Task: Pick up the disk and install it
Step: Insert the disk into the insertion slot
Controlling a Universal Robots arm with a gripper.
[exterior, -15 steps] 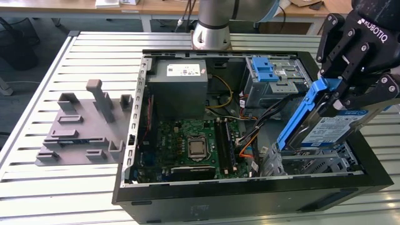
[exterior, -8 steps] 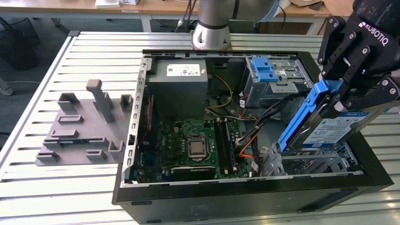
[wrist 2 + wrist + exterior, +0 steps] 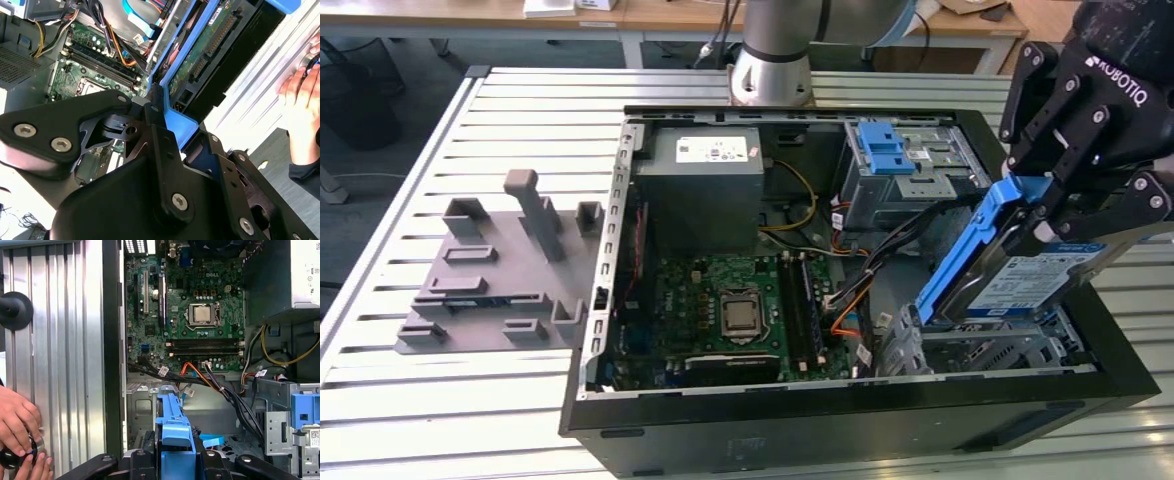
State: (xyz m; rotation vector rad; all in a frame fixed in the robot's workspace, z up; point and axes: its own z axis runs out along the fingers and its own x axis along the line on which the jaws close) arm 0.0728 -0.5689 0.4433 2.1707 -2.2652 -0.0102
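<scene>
Gripper grips the disk by its upper end, fingers closed on it; the disk's long axis slopes steeply down toward the metal bay just beneath.

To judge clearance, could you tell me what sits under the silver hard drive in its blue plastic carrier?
A silver sheet-metal bay in the black computer case; the tilted drive hides part of it.
</scene>
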